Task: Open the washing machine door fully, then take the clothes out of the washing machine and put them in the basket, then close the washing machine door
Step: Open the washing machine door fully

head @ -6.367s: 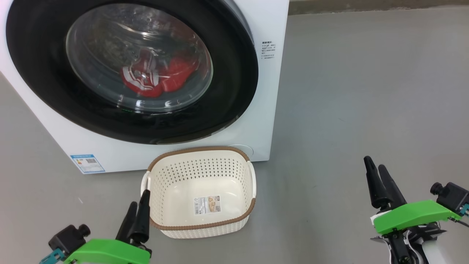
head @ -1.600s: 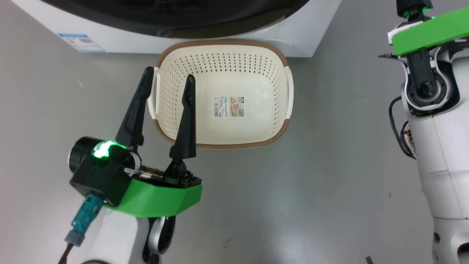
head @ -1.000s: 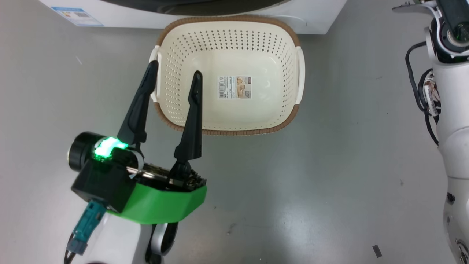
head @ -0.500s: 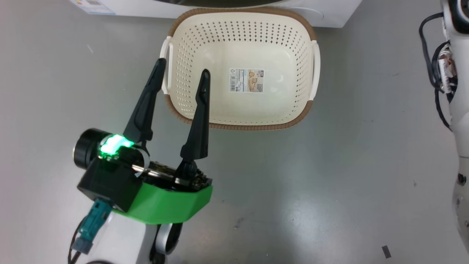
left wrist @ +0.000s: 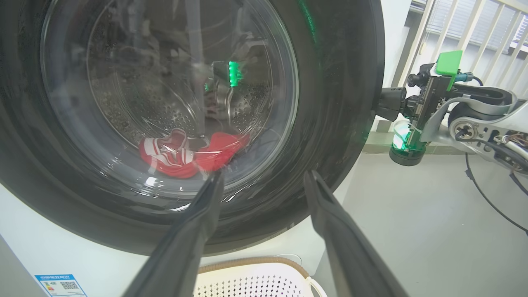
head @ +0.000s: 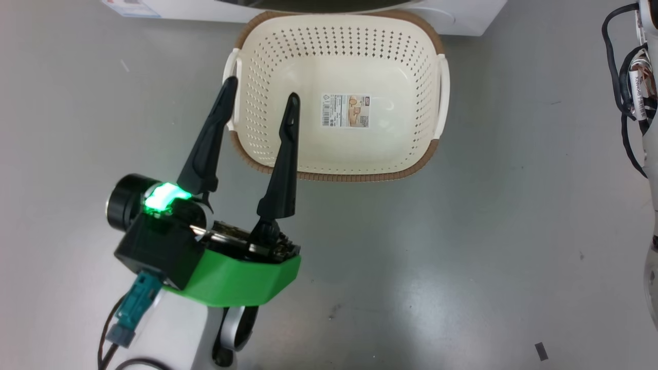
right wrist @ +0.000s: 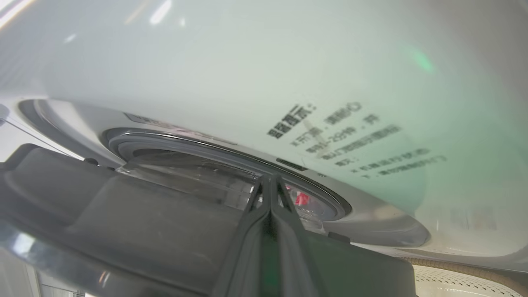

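Observation:
In the left wrist view the washing machine door (left wrist: 342, 103) has a wide black rim, and the red clothes (left wrist: 185, 154) lie behind its glass. My left gripper (left wrist: 264, 176) is open and empty, pointing at the door's lower part. From the head it hangs over the left rim of the basket (head: 334, 177). My right gripper (left wrist: 381, 109) is at the door's right edge. Its shut fingertips (right wrist: 270, 181) sit in the gap between the slightly ajar door (right wrist: 103, 214) and the washing machine (right wrist: 247, 62). A bit of the clothes (right wrist: 301, 199) shows there.
The cream basket (left wrist: 251, 260) stands on the grey floor right against the machine's base (head: 462, 15). A blue label (left wrist: 60, 284) marks the machine's lower left. My right arm's cables (head: 629, 87) hang at the right. White railings (left wrist: 466, 33) stand behind it.
The head camera has kept shifting, so the basket sits higher and further right in the picture. My left gripper stays open by the basket's left rim. The right arm has slid out at the right.

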{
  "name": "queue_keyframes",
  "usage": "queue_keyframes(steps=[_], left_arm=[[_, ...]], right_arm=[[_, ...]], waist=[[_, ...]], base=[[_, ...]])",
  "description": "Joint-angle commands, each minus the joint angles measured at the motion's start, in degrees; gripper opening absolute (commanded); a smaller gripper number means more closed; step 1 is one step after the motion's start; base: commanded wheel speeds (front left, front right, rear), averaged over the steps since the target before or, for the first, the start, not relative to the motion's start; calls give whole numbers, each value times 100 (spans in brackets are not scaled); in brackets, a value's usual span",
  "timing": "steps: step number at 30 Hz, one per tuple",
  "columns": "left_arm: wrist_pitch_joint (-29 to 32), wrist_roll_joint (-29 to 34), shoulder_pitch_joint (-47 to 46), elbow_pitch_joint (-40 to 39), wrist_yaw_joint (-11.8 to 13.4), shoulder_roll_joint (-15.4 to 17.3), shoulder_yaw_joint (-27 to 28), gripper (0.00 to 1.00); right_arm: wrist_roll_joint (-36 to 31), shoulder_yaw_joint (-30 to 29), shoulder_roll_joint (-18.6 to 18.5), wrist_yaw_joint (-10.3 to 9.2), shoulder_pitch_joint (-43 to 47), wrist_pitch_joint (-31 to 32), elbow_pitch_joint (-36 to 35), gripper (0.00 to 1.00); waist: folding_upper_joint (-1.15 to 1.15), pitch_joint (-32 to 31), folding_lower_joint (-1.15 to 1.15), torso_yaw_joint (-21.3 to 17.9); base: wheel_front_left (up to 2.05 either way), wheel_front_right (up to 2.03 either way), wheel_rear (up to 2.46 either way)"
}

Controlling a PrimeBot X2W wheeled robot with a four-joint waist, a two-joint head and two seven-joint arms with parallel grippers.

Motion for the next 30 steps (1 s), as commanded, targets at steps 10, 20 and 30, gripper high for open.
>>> queue_keyframes(steps=[10, 20, 30], left_arm=[[-22, 83, -31, 29, -81, 104, 108, 100], [-22, 108, -54, 166, -144, 104, 108, 100], [-22, 146, 15, 234, -184, 104, 161, 100]], right_arm=[[96, 270, 378, 45, 232, 470, -356, 0], [0, 405, 390, 45, 572, 613, -625, 0], [1, 534, 446, 45, 1001, 736, -876, 0]], waist=[[0, -103, 0, -113], [0, -265, 0, -158], [0, -597, 0, -209]], base=[[0, 0, 0], [0, 0, 0], [0, 0, 0]])
